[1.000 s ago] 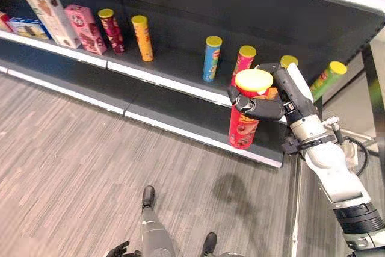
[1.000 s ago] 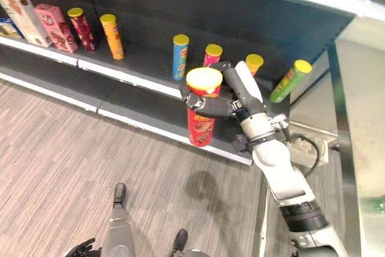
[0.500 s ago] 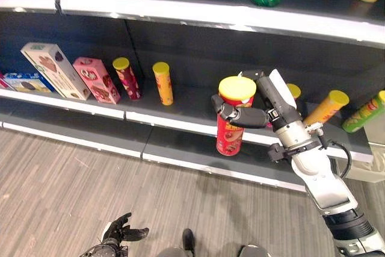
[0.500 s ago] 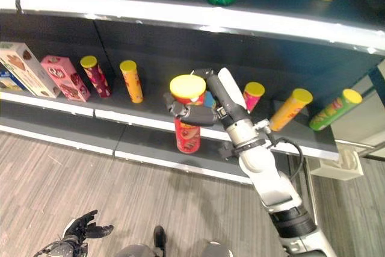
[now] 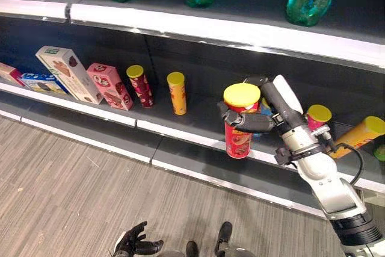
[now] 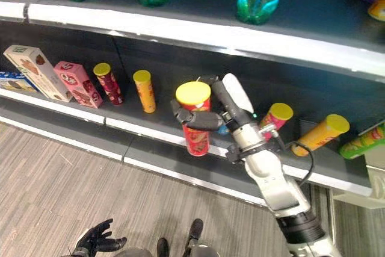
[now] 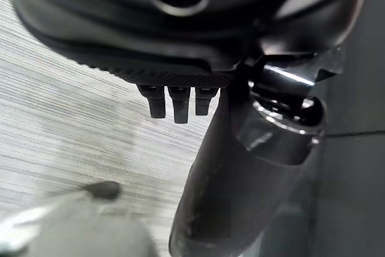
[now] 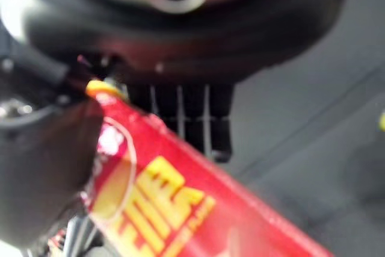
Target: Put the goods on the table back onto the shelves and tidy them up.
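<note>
Right now the right hand [image 5: 258, 118] has its fingers and thumb wrapped round a red can [image 5: 239, 130] with a yellow lid, gripping it on the upper half just under the lid. The can sits a little right of centre in the left eye view, held in the air in front of the shelf [image 5: 198, 139], its base hanging past the shelf's white front edge rather than resting on anything. The right wrist view shows the same red can [image 8: 180, 203] running past the curled fingers [image 8: 180, 118].

The can looks like a stiff cardboard tube, probably light, with a smooth printed skin that could slip if the grip loosens. A wrap round the middle or upper body is the sensible hold; the lid itself is likely a soft snap-on and a poor place to pinch. Too hard a squeeze might dent the wall.

Its long axis is close to upright, lid up and tipped slightly toward the camera, base down toward the shelf.

On the shelf behind stand a dark red can [image 5: 139, 85] and an orange can [image 5: 177, 92] left of centre, upright. At far right a yellow can [image 5: 355, 138] leans steeply, and a pink can [image 5: 316, 117] shows beside the wrist.

The left hand [image 5: 135, 245] hangs at the bottom of the frame over the floor, fingers loosely spread and holding nothing.
</note>
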You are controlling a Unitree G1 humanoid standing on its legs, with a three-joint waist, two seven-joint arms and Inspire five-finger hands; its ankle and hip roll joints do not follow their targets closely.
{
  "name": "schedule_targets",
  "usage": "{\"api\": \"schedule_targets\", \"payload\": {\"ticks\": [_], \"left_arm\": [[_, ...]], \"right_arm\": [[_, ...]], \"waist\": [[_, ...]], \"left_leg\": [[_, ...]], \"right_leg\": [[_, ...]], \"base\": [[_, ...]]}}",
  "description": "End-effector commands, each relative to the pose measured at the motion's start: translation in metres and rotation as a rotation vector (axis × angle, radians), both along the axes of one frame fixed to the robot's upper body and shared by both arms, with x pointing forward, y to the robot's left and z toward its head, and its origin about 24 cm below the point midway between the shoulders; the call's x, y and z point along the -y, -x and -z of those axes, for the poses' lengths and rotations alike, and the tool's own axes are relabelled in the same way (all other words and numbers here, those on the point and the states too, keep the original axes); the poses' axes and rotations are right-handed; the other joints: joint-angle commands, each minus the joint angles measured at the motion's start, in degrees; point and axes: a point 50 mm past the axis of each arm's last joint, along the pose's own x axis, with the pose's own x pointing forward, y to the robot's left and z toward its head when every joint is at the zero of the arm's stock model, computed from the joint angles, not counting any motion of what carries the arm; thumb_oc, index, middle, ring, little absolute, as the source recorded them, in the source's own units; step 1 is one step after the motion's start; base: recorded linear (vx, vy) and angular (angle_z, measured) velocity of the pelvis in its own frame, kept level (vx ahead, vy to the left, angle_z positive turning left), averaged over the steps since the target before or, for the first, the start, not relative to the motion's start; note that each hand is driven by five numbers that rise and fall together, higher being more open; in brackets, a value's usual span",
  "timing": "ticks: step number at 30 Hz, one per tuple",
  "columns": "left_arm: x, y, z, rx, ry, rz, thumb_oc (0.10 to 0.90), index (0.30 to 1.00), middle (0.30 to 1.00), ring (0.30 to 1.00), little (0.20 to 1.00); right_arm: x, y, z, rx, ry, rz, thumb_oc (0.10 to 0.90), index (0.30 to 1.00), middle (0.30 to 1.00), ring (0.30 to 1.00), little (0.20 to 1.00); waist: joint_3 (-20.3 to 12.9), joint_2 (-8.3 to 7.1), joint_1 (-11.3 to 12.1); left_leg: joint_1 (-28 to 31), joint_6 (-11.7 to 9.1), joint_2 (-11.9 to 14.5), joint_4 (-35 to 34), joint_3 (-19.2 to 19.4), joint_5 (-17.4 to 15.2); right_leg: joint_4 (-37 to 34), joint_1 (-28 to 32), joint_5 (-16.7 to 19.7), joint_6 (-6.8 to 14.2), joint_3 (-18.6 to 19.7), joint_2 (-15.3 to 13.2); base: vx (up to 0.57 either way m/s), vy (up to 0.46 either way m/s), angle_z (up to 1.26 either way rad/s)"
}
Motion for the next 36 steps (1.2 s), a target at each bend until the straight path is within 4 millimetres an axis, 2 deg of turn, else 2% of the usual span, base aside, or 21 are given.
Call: {"api": "schedule_targets", "payload": {"ticks": [1,2,3,4,6,7,8,9,10,11,12,13,14,15,17,19,24,29,31,33,36], "left_arm": [[-0.008,-0.015,-0.013,0.094,-0.012,0.011,0.800,0.900,0.900,0.900,0.900],[-0.008,-0.015,-0.016,0.105,-0.013,0.016,0.800,0.900,0.900,0.900,0.900],[-0.008,-0.015,-0.016,0.105,-0.013,0.015,0.800,0.900,0.900,0.900,0.900],[-0.007,-0.017,-0.019,0.119,-0.008,0.020,0.800,0.900,0.900,0.900,0.900],[-0.007,-0.015,-0.019,0.118,-0.002,0.014,0.800,0.900,0.900,0.900,0.900],[-0.007,-0.003,-0.001,0.022,-0.026,0.006,0.800,0.900,0.900,0.900,0.900],[-0.010,0.004,0.004,-0.016,-0.038,-0.014,0.800,0.900,0.900,0.900,0.900],[-0.009,0.009,0.009,-0.046,-0.036,-0.029,0.800,0.900,0.900,0.900,0.900],[-0.008,0.010,0.011,-0.054,-0.043,-0.041,0.800,0.900,0.900,0.900,0.900],[-0.008,0.009,0.011,-0.053,-0.043,-0.041,0.800,0.900,0.900,0.900,0.900],[-0.009,0.011,0.013,-0.066,-0.058,-0.050,0.800,0.900,0.900,0.900,0.900],[-0.010,0.008,0.014,-0.069,-0.057,-0.088,0.800,0.900,0.900,0.900,0.900],[-0.012,0.007,0.015,-0.076,-0.063,-0.088,0.800,0.900,0.900,0.900,0.900],[-0.012,0.004,0.014,-0.071,-0.068,-0.076,0.800,0.900,0.900,0.900,0.900],[-0.012,0.003,0.013,-0.067,-0.072,-0.077,0.800,0.900,0.900,0.900,0.900],[-0.023,0.001,0.012,-0.067,-0.123,-0.080,0.800,0.900,0.900,0.900,0.900],[-0.027,0.001,0.012,-0.077,-0.147,-0.085,0.800,0.900,0.900,0.900,0.900],[-0.025,-0.009,0.010,-0.049,-0.162,-0.095,0.800,0.900,0.900,0.900,0.900],[-0.019,-0.023,0.007,-0.015,-0.165,-0.087,0.800,0.900,0.900,0.900,0.900],[-0.017,-0.026,0.007,-0.005,-0.163,-0.086,0.800,0.900,0.900,0.900,0.900],[-0.014,-0.037,0.003,0.029,-0.162,-0.099,0.800,0.900,0.900,0.900,0.900]], "right_arm": [[-0.022,0.017,-0.073,0.390,-0.049,-0.127,0.400,0.300,0.300,0.300,0.300],[-0.026,0.017,-0.072,0.398,-0.048,-0.135,0.400,0.300,0.300,0.300,0.300],[-0.026,0.017,-0.072,0.398,-0.048,-0.135,0.400,0.300,0.300,0.300,0.300],[-0.026,0.018,-0.071,0.411,-0.061,-0.122,0.400,0.300,0.300,0.300,0.300],[-0.029,0.017,-0.069,0.407,-0.066,-0.127,0.400,0.300,0.300,0.300,0.300],[-0.041,0.010,-0.070,0.410,-0.081,-0.150,0.400,0.300,0.300,0.300,0.300],[-0.038,0.007,-0.070,0.417,-0.068,-0.118,0.400,0.300,0.300,0.300,0.300],[-0.038,0.005,-0.069,0.416,-0.056,-0.101,0.400,0.300,0.300,0.300,0.300],[-0.040,0.004,-0.067,0.416,-0.038,-0.098,0.400,0.300,0.300,0.300,0.300],[-0.040,0.004,-0.067,0.417,-0.038,-0.098,0.400,0.300,0.300,0.300,0.300],[-0.044,0.004,-0.066,0.420,-0.027,-0.109,0.400,0.300,0.300,0.300,0.300],[-0.052,0.001,-0.062,0.413,0.006,-0.127,0.400,0.300,0.300,0.300,0.300],[-0.050,-0.001,-0.062,0.413,0.021,-0.104,0.400,0.300,0.300,0.300,0.300],[-0.051,-0.003,-0.061,0.409,0.021,-0.096,0.400,0.300,0.300,0.300,0.300],[-0.054,-0.003,-0.062,0.411,0.020,-0.100,0.400,0.300,0.300,0.300,0.300],[-0.059,-0.010,-0.061,0.416,0.014,-0.073,0.400,0.300,0.300,0.300,0.300],[-0.056,-0.019,-0.059,0.427,0.014,0.003,0.400,0.300,0.300,0.300,0.300],[-0.051,-0.027,-0.067,0.499,-0.004,0.105,0.400,0.300,0.300,0.300,0.300],[-0.045,-0.034,-0.077,0.568,-0.007,0.200,0.400,0.300,0.300,0.300,0.300],[-0.042,-0.036,-0.080,0.591,-0.006,0.229,0.400,0.300,0.300,0.300,0.300],[-0.027,-0.039,-0.099,0.677,-0.080,0.332,0.400,0.300,0.300,0.300,0.300]], "waist": [[0.16,0.33,-1.14],[0.93,0.64,-0.80],[0.89,0.70,-0.87],[2.04,1.14,-0.54],[2.34,1.45,-0.16],[2.58,0.95,-0.06],[2.34,1.08,-0.57],[1.83,1.28,-0.61],[1.78,1.64,-0.07],[1.78,1.47,-0.04],[1.63,2.14,0.43],[0.60,2.97,0.39],[-0.10,3.61,-0.62],[-0.30,4.02,-0.66],[-0.34,4.03,-0.65],[-0.94,3.52,0.19],[-1.14,3.03,0.91],[-0.14,2.84,1.57],[1.24,3.16,1.96],[1.44,3.30,2.07],[2.89,4.20,2.49]], "left_leg": [[-3.14,-2.73,7.10,-1.02,-0.57,3.37],[-4.88,-3.16,7.74,2.56,-1.09,3.38],[-5.08,-3.19,7.83,2.86,-1.17,3.23],[-8.79,-5.17,9.29,10.10,-1.51,5.73],[-10.16,-5.70,9.05,12.69,-3.60,5.89],[-10.85,-6.14,9.62,11.61,-6.58,6.21],[-9.69,-6.30,13.01,8.40,-5.15,5.96],[-9.04,-6.40,15.24,2.34,-4.94,7.29],[-7.27,-6.71,15.78,-2.47,-5.66,8.49],[-6.97,-6.63,15.53,-3.30,-5.47,9.12],[-6.45,-6.96,15.75,-5.91,-7.96,10.13],[-3.78,-7.62,14.75,-10.73,-11.14,10.10],[-2.56,-7.94,14.74,-12.94,-8.44,10.23],[-1.05,-7.63,13.35,-14.60,-8.13,10.50],[-0.39,-7.31,12.53,-15.33,-7.55,10.64],[1.57,-5.67,10.01,-17.30,-4.64,9.76],[1.13,-4.72,8.68,-17.30,-4.17,9.23],[-0.22,-4.29,8.11,-17.30,-4.63,9.64],[-2.26,-4.37,7.91,-17.30,-5.33,10.37],[-2.97,-4.41,7.78,-17.30,-5.60,10.55],[-6.31,-4.89,7.45,-17.30,-6.62,11.80]], "right_leg": [[2.18,3.77,-4.27,9.66,-0.46,-2.82],[1.90,4.30,-4.64,9.12,-0.45,-2.49],[1.88,4.27,-4.63,9.10,-0.51,-2.42],[1.24,5.14,-4.96,8.06,-1.11,-1.91],[0.78,5.34,-5.08,7.75,-1.15,-1.45],[0.57,4.97,-4.80,8.40,-0.99,-2.26],[0.60,4.98,-4.86,9.10,-1.57,-3.00],[0.61,4.42,-4.59,10.11,-1.86,-4.11],[0.68,4.23,-4.62,10.64,-0.90,-4.34],[0.64,4.11,-4.48,10.65,-0.83,-4.57],[0.82,3.87,-4.57,11.18,0.16,-4.80],[0.95,3.37,-4.14,11.74,2.01,-5.76],[1.05,3.43,-3.55,12.32,1.36,-6.91],[1.17,2.99,-2.94,12.92,1.56,-7.94],[1.50,2.72,-2.63,13.10,1.95,-8.46],[1.89,1.86,-0.98,14.53,2.83,-11.01],[1.76,1.32,-0.20,15.42,2.95,-12.57],[2.34,-0.01,-0.23,15.60,3.03,-13.27],[2.38,-1.34,0.19,15.73,2.54,-13.72],[2.28,-1.77,0.35,15.74,2.30,-13.82],[1.85,-3.65,1.17,15.91,1.52,-14.25]], "base": [[-0.04,-0.090,-0.19],[-0.03,-0.064,-0.14],[-0.07,-0.096,-0.15],[-0.06,-0.062,-0.11],[-0.05,-0.014,0.12],[0.00,0.074,0.06],[0.04,0.183,0.01],[0.10,0.208,-0.11],[0.08,0.170,0.06],[0.08,0.144,0.11],[0.09,0.268,-0.06],[0.12,0.373,-0.28],[0.12,0.430,-0.59],[0.07,0.250,-0.47],[0.04,0.178,-0.26],[0.05,0.310,-0.07],[0.03,0.114,-0.14],[0.00,0.019,0.02],[-0.08,0.006,0.02],[-0.06,-0.002,0.03],[-0.06,-0.011,0.14]]}}
